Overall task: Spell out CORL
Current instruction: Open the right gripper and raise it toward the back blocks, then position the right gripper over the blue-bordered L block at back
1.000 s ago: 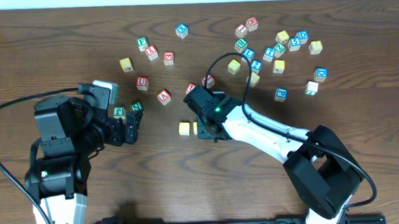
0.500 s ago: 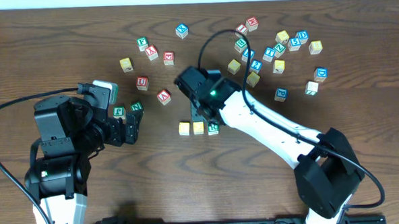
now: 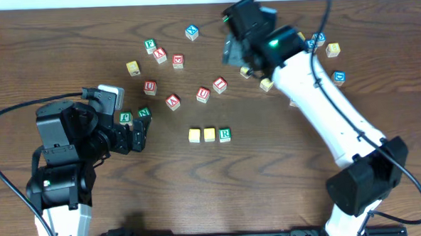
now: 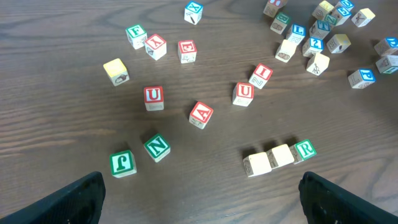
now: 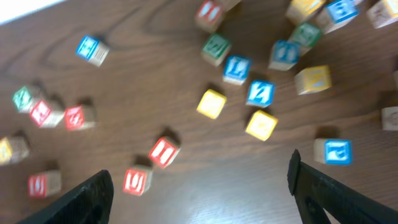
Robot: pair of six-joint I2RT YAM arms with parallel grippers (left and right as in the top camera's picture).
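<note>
Block row (image 3: 209, 134) lies mid-table, well apart from both grippers.
Two yellow blocks and a green R block (image 3: 225, 134) sit side by side. The right gripper (image 3: 230, 53), fingers apart and empty, hangs over the scattered blocks (image 3: 294, 70) near the far edge. The left gripper (image 3: 137, 135), also spread, sits left of the row across bare table (image 3: 65, 39).

My overhead feed is bright and evenly lit, soft enough that the grain of the wooden table (image 3: 86, 38) reads clearly. The white right arm (image 3: 320, 99) throws only a faint shadow, and I see no glare. The left wrist view is sharp: the red U block (image 4: 153, 96) is fully legible, and each cube drops a small soft shadow. The right wrist view is blurred throughout. Its yellow block (image 5: 211, 102) is smeared, and the letters around it are blurred but partly readable.
</note>
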